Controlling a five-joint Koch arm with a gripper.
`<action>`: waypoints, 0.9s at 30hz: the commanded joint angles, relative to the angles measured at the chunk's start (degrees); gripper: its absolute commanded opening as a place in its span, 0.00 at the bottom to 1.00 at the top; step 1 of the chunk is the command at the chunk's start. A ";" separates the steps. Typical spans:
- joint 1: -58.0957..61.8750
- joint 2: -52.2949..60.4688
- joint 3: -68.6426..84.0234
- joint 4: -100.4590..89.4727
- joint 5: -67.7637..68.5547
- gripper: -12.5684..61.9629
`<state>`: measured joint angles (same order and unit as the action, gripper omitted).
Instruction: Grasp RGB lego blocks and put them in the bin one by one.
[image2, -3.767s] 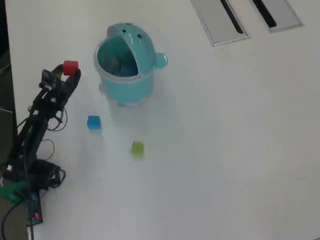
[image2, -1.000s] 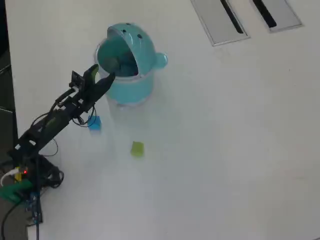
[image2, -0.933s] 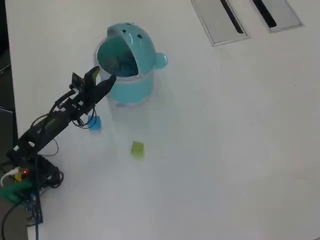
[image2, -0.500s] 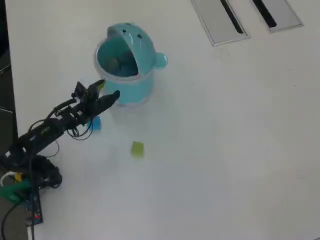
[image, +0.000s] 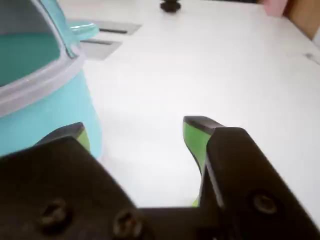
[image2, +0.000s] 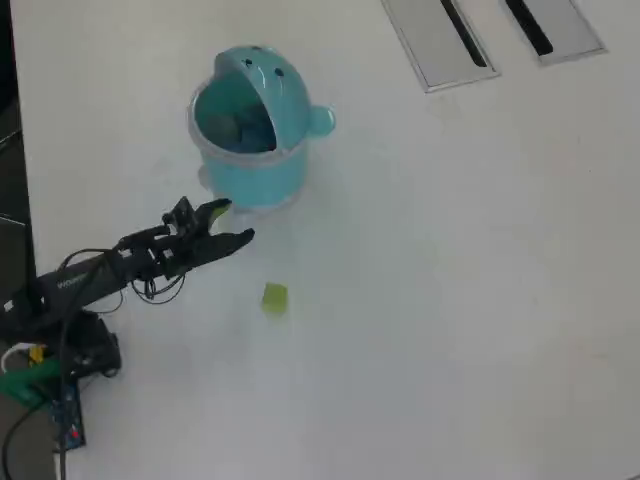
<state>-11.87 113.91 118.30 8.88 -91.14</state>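
Observation:
The turquoise bin (image2: 252, 180) stands at the upper left of the overhead view with its domed lid tipped back. A yellow-green lego block (image2: 274, 297) lies on the table below it. My gripper (image2: 233, 222) reaches in from the left, just below the bin's base and up-left of that block. It is open with nothing between its green-padded fingers (image2: 219, 207). In the wrist view my gripper (image: 137, 131) frames bare white table, and the bin's wall (image: 45, 110) rises right beside the left finger. No red or blue block shows; the arm covers the table where the blue one lay.
Two grey slotted panels (image2: 440, 40) are set into the table at the top. The arm's base and cables (image2: 50, 370) sit at the left edge. The table is white and bare to the right and below. A small dark object (image: 170, 6) stands far off.
The arm has swung down from the bin's rim and reached lower right, over the spot of the blue block. The red block it held earlier is out of its jaws and out of sight.

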 joint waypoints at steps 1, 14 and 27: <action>1.05 1.58 -0.79 -0.44 0.44 0.64; 4.66 3.34 5.89 -0.18 5.80 0.59; 8.35 2.90 7.29 -0.18 7.29 0.59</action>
<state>-4.22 115.40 128.67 8.88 -83.23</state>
